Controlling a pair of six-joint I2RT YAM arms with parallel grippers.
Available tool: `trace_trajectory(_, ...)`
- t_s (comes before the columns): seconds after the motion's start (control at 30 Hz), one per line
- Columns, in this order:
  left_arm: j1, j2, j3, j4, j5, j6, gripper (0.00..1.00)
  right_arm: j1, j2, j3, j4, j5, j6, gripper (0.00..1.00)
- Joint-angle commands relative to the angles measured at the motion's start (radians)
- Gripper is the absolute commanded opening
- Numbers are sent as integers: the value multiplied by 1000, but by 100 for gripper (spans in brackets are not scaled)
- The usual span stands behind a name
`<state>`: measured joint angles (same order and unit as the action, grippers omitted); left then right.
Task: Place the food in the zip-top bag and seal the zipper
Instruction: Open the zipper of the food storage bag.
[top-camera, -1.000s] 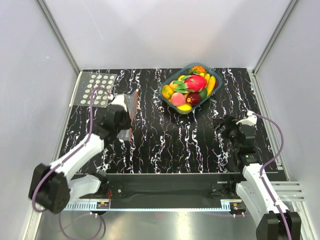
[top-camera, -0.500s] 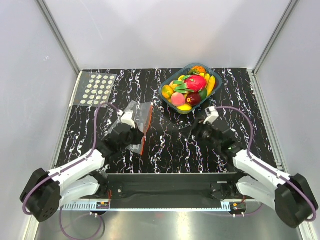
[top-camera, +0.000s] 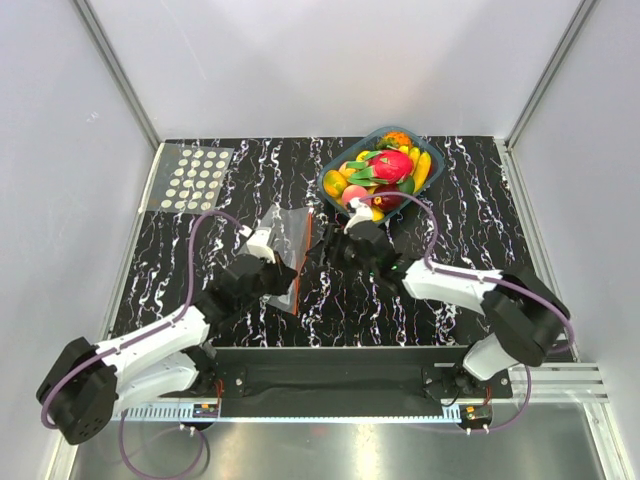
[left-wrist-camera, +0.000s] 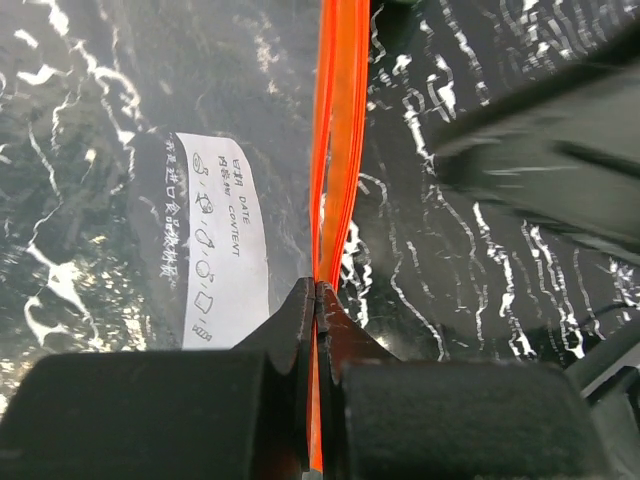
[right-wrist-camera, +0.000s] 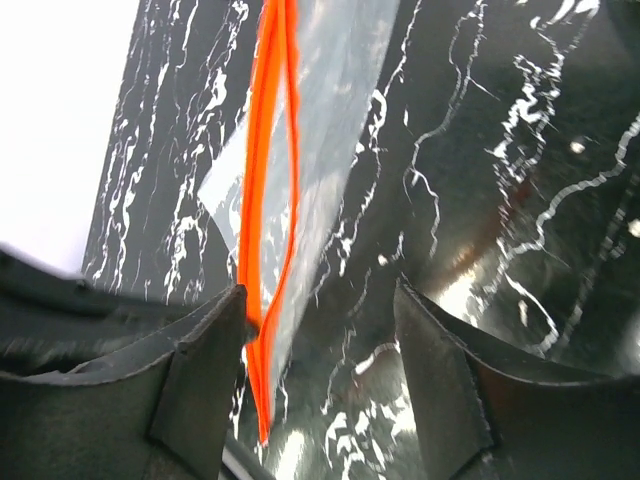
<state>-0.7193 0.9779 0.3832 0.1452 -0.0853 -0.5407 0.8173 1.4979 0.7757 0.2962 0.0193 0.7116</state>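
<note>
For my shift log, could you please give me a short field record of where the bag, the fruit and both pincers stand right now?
left pincer: shut on the middle of the zipper
right pincer: open, zipper strip between its fingers, close to one
zip-top bag: clear, white label, no fruit visible inside
zipper state: orange strips look slightly parted midway
toy fruits: piled in the teal tray, far side of the table
dotted sheet: flat at the far left corner
</note>
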Motion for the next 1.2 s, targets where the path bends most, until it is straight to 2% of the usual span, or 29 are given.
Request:
trace_trajectory(0.0,-12,-31,-7,85,-11,7,0,22,62,82,40,56,22,67)
trace_trajectory(0.2,-19,-48,-14,83,-21,22,0,31,148,142,12,70,32,63)
trace_trajectory(0.27,-20,-50,-15,80,-24,24,0,34,165,152,-2,74,32,55)
trace_trajectory(0.37,-22,-61,-17,73,-36,25,0,39,170,154,-37,85,43,48)
trace_trajectory(0.53,-23,-62,-1,41,-57,25,0,56,131,122,-80,142,52,44)
trace_trajectory(0.6,-26,-70,5,24,-70,27,0,59,110,97,-92,154,55,33)
trace_trajectory(0.63,-26,-71,11,18,-71,27,0,59,104,86,-91,157,58,21)
trace_trajectory(0.77,-43,-73,45,-57,-109,38,0,57,78,51,-92,162,54,0)
trace_trajectory(0.97,-92,-71,177,-275,-254,103,0,74,9,36,-98,159,13,0)
trace_trajectory(1.03,-112,-71,222,-312,-283,119,6,91,2,51,-121,159,-4,0)
trace_trajectory(1.07,-118,-70,236,-338,-286,126,27,95,4,69,-130,162,-8,0)
trace_trajectory(1.1,-129,-61,250,-348,-271,151,35,101,4,77,-138,169,-15,0)
trace_trajectory(1.17,-135,-45,289,-372,-248,174,43,111,7,91,-141,171,-14,0)
